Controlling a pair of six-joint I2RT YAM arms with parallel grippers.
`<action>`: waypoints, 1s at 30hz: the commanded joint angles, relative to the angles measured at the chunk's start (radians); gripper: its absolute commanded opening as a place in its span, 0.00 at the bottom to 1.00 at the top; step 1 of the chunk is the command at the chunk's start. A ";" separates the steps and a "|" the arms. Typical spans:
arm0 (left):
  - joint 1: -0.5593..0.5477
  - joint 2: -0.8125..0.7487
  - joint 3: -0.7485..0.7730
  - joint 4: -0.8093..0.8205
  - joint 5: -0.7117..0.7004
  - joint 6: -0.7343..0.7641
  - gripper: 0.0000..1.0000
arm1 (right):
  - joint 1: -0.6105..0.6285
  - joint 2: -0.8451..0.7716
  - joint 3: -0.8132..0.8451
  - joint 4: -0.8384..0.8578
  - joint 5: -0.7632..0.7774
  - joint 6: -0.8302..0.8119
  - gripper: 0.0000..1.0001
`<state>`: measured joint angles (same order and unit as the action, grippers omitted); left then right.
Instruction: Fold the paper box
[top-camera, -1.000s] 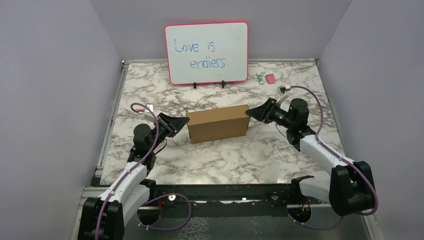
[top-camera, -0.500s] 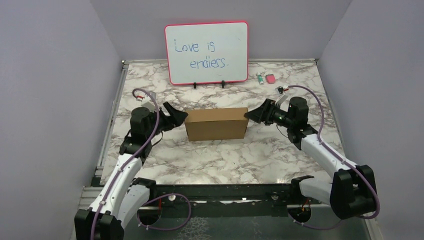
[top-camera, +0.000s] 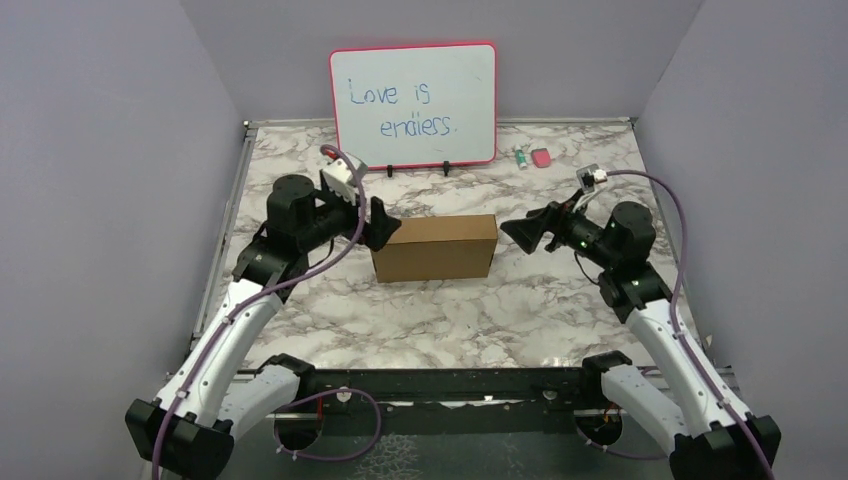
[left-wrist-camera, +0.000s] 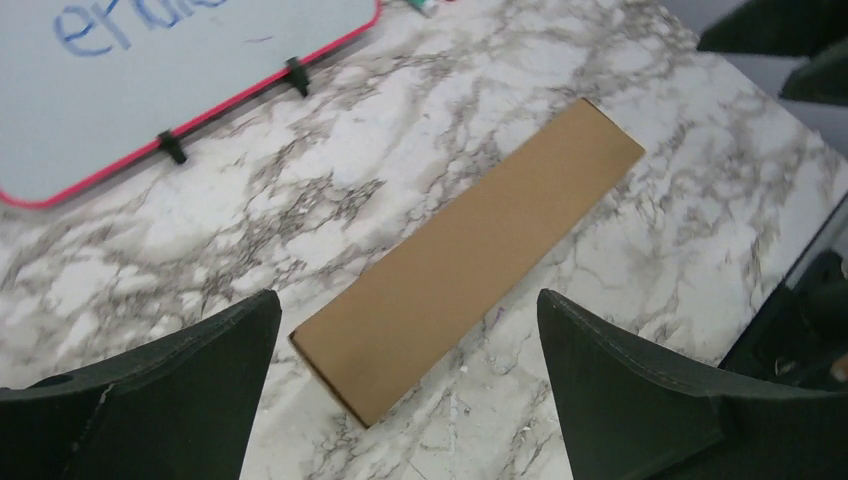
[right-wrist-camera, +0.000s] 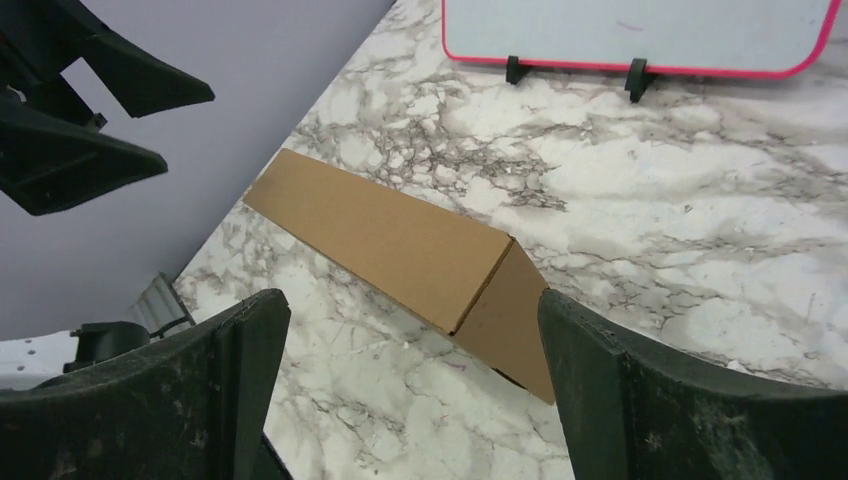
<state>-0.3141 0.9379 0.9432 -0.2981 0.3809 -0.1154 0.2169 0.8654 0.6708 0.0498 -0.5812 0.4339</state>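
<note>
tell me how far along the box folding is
Looks essentially done: the paper box sits closed on the table, no loose flaps showing. Nothing is in hand; the left claw and right claw are both open at its ends, off the box. Left, probably just backing the claws away.

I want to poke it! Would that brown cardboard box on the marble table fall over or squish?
The plain brown cardboard box seems to stand on a narrow edge, so a push on its wide face might tip it. It looks like thin cardboard, so probably light, and a hard squeeze may dent it.
</note>
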 joint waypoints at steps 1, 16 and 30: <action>-0.133 0.036 0.069 -0.033 0.103 0.271 0.99 | 0.006 -0.114 0.019 -0.079 0.069 -0.091 1.00; -0.292 0.315 0.227 -0.175 0.211 0.758 0.99 | 0.006 -0.350 -0.076 -0.112 0.117 -0.171 1.00; -0.367 0.503 0.306 -0.220 0.083 0.843 0.91 | 0.006 -0.370 -0.085 -0.104 0.061 -0.190 0.99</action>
<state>-0.6662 1.4239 1.2060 -0.5049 0.5198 0.6868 0.2169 0.4973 0.5880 -0.0551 -0.4904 0.2607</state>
